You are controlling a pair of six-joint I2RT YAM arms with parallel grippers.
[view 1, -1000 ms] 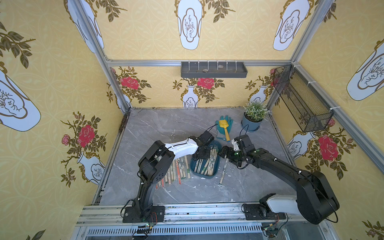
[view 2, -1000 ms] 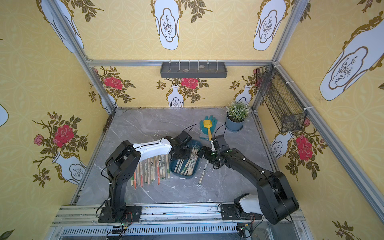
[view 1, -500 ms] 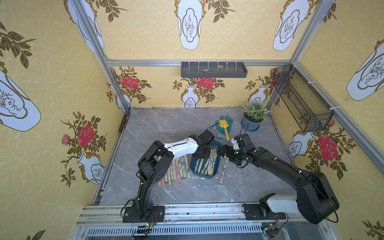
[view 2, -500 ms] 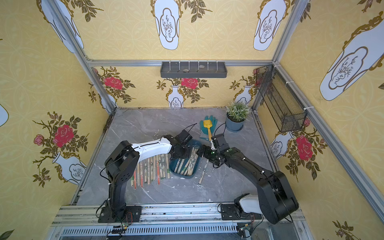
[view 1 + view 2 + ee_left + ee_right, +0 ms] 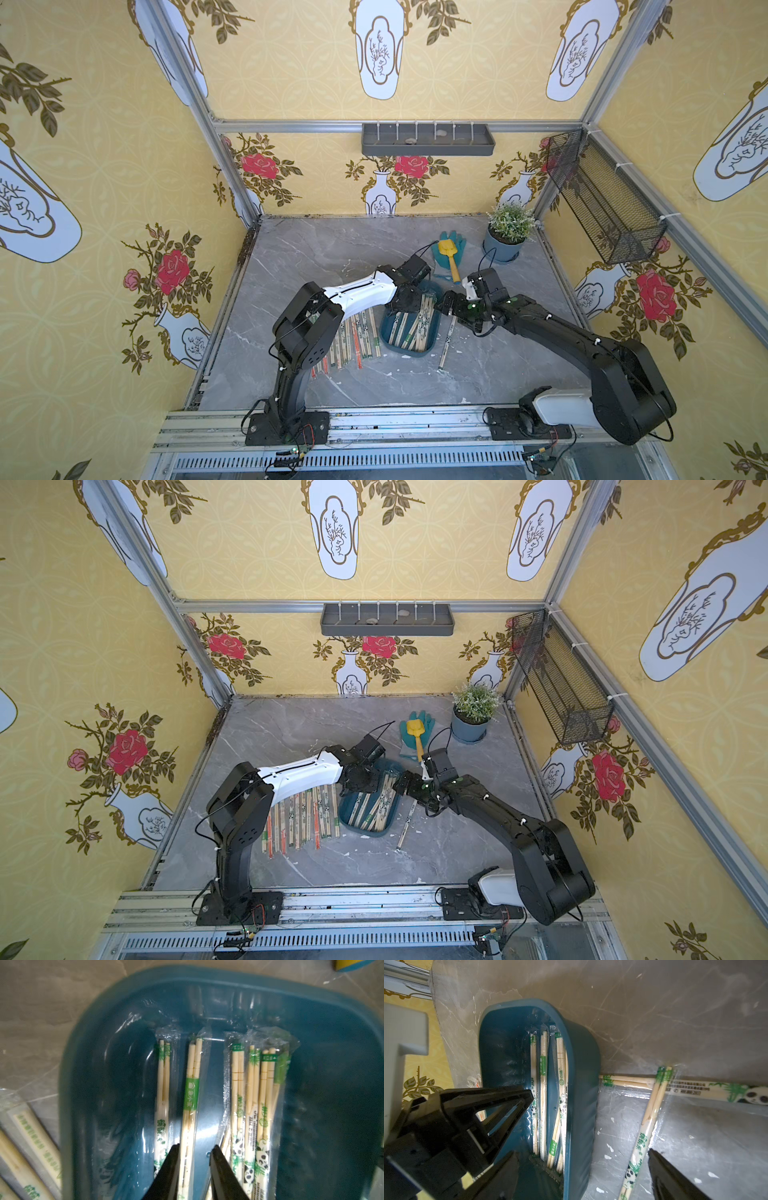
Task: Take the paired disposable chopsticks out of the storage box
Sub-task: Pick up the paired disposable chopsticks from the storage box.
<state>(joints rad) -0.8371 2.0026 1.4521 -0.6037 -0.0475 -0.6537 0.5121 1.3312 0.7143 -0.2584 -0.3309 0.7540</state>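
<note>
**Left jaws straddle one pair in the box, nothing clamped**

Left gripper (image 5: 195, 1146): black jaws part-way apart, one on each side of a green-banded pair of the paired disposable chopsticks (image 5: 191, 1093), thin pale bamboo in clear film. The pair lies against one finger with a gap on the other side, so there's no grip. Several more pairs lie alongside on the floor of the storage box (image 5: 70, 1093), a shallow dark teal plastic tub with rounded corners.

Right gripper (image 5: 591, 1122): jaws wide apart, empty, apparently spanning the box's side wall.

Risks, my read:
- Pair is off-centre, so closing may pinch only the slick film and it slips on the lift.
- The neighbouring pair lies just beside one finger and could come up too.
- Box looks light. The right finger could catch the wall and shove or tip it.
- Both grippers crowd the same end of the box, so contact is possible.

Surface: grey marble-look tabletop (image 5: 311, 257) with white flecks. A row of pairs (image 5: 357, 336) lies beside the box on the left arm's side, and two crossed pairs (image 5: 652, 1118) lie on the other.

Further back there's a yellow toy shovel (image 5: 448, 249) on a teal glove (image 5: 459, 241) and a blue-grey plant pot (image 5: 500, 251). The walls have yellow floral wallpaper (image 5: 104, 166), a grey wall tray (image 5: 428, 145) and a black mesh basket (image 5: 602, 199).
</note>
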